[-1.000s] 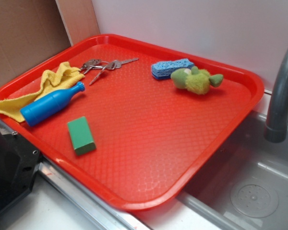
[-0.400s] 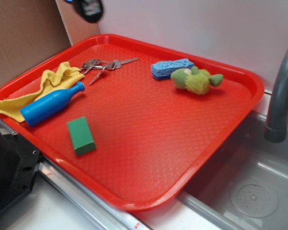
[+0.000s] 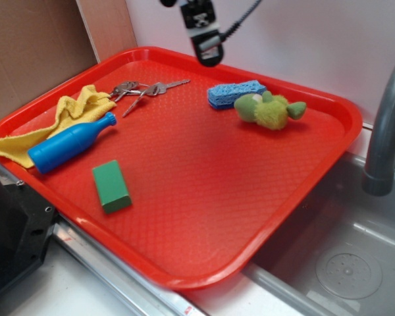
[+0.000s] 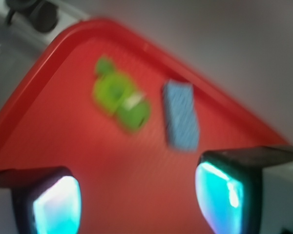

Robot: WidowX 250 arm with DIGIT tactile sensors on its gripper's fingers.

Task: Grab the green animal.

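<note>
Red tray (image 3: 204,217) beside sink (image 3: 342,263). Near far rim, green animal (image 3: 268,110) near blue sponge (image 3: 234,93). Elsewhere: yellow cloth (image 3: 66,118), blue bottle (image 3: 69,143), green block (image 3: 111,186), keys (image 3: 145,89). Above far edge, hand (image 3: 207,49), spread wide, grasping nothing.

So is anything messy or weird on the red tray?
A little. The yellow cloth is crumpled and hangs over the red tray's left rim, with the blue bottle lying on its side against it. The green animal lies tipped over beside the blue sponge.
</note>
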